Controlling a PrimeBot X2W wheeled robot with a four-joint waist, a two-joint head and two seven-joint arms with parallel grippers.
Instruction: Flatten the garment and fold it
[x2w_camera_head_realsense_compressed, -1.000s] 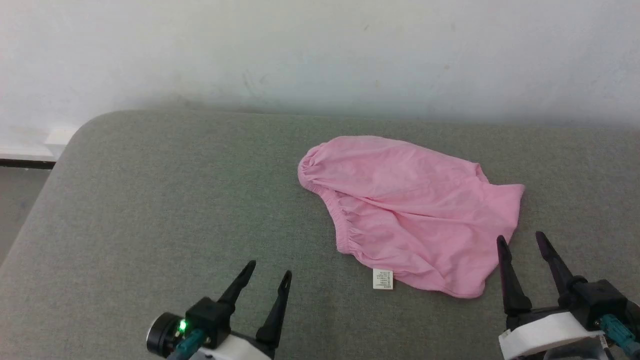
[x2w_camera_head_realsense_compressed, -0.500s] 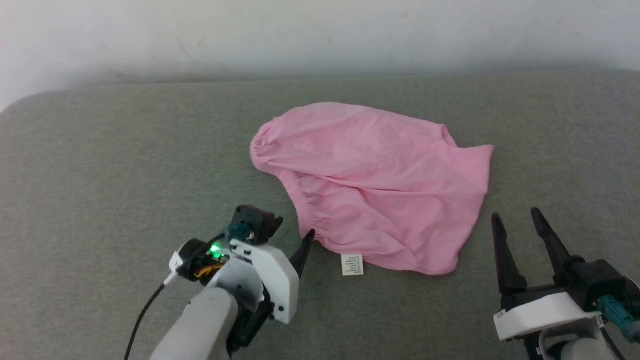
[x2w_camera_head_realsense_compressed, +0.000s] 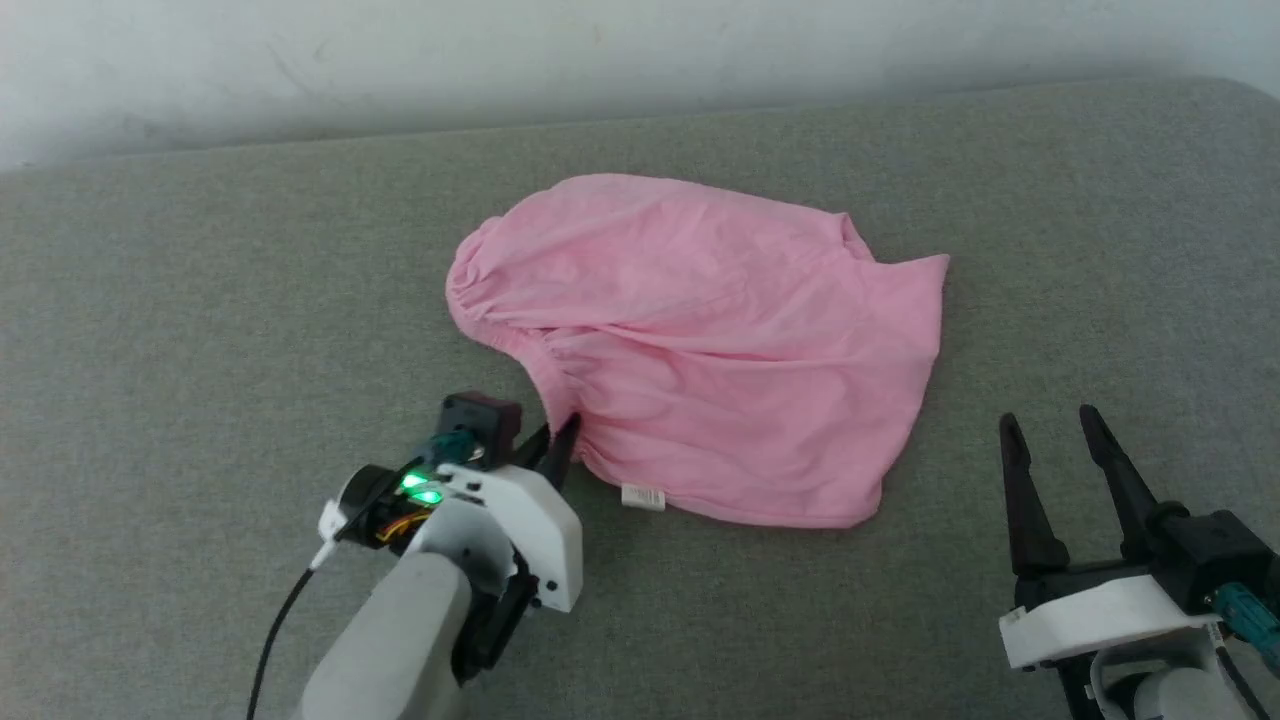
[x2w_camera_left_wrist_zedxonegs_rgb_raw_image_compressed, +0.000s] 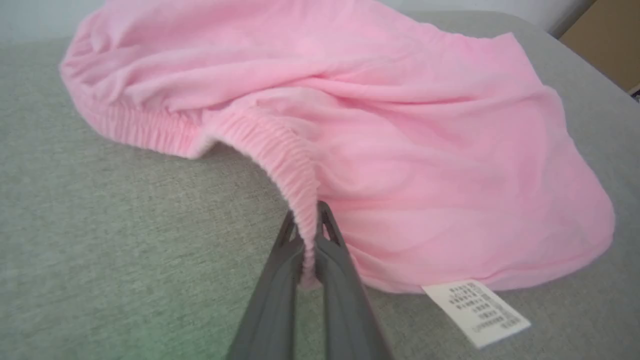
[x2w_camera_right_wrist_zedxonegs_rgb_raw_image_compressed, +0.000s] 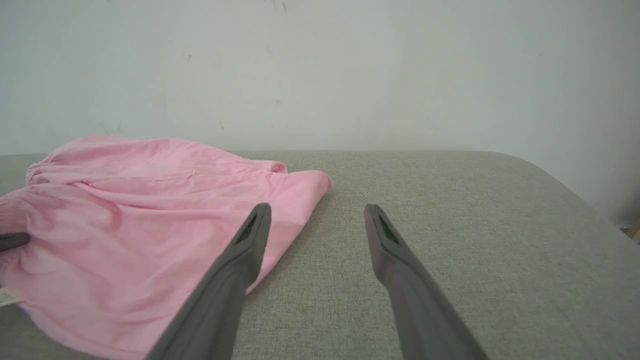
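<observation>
The light pink shorts (x2w_camera_head_realsense_compressed: 700, 340) lie crumpled in the middle of the grey surface, their gathered waistband (x2w_camera_left_wrist_zedxonegs_rgb_raw_image_compressed: 280, 150) curving along the left side. A small white label (x2w_camera_head_realsense_compressed: 642, 497) sticks out at the near edge and shows as the label (x2w_camera_left_wrist_zedxonegs_rgb_raw_image_compressed: 475, 312) in the left wrist view. My left gripper (x2w_camera_head_realsense_compressed: 555, 440) is shut on the waistband at its near end, the elastic pinched between both fingers (x2w_camera_left_wrist_zedxonegs_rgb_raw_image_compressed: 305, 235). My right gripper (x2w_camera_head_realsense_compressed: 1055, 425) stands open to the right of the shorts (x2w_camera_right_wrist_zedxonegs_rgb_raw_image_compressed: 150, 215), apart from them, with nothing between its fingers.
The grey padded surface (x2w_camera_head_realsense_compressed: 200, 300) stretches wide to the left and right of the shorts. A pale wall (x2w_camera_head_realsense_compressed: 600, 50) runs along its far edge. In the right wrist view the surface's rounded corner (x2w_camera_right_wrist_zedxonegs_rgb_raw_image_compressed: 560, 180) falls away at the right.
My left gripper has reached the waistband and closed on it. The head camera has tilted and turned, shifting the whole scene. The label now lies more edge-on.
</observation>
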